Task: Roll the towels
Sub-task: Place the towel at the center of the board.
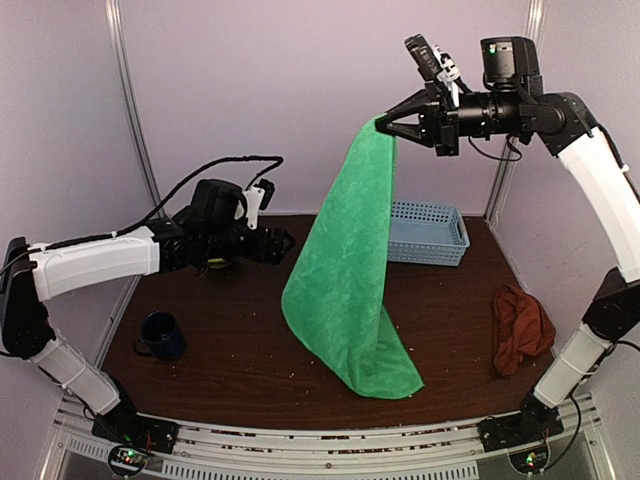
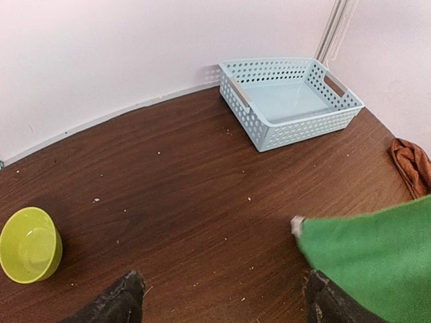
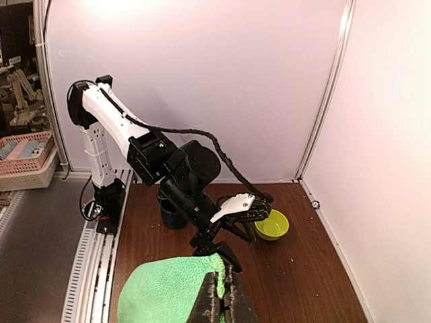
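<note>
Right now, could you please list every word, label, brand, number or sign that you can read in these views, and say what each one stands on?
No text can be read in any view.
Small white tag at the corner of the bright green cloth towel: too small and blurred to read.
Light-blue perforated plastic basket, yellow-green bowl, dark blue mug, rust-red cloth towel: no marking visible.

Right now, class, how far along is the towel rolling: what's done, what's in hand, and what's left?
Done: nothing is rolled yet. In hand: the right gripper is shut on a corner of the green towel, lifted high with its lower end resting on the table; the left gripper is open beside it. Left: rolling both, including the rust towel, which lies crumpled.
</note>
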Available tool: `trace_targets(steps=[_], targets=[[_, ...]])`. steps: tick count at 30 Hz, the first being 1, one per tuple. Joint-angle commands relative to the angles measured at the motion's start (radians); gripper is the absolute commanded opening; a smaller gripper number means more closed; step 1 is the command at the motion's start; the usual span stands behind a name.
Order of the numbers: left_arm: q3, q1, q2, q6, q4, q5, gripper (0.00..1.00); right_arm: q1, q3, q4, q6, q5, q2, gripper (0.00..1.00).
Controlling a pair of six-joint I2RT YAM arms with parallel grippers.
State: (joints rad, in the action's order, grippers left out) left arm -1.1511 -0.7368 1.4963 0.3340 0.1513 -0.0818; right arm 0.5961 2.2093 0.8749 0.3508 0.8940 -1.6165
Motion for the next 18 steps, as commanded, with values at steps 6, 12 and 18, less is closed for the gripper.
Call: trace_targets(steps=[6,12,18], targets=[[0.035,0.002,-0.020,-0.009,-0.067,-0.031,0.86,-0.465,-0.633,-0.262,-0.195,0.042,0.184,0.00],[0.063,0.001,0.019,-0.027,-0.042,0.028,0.84,-0.738,-1.153,-0.086,0.195,-0.224,0.423,0.27],[0.051,-0.001,0.094,-0.064,0.033,0.200,0.76,-0.800,-1.245,-0.107,0.262,-0.256,0.586,0.64]])
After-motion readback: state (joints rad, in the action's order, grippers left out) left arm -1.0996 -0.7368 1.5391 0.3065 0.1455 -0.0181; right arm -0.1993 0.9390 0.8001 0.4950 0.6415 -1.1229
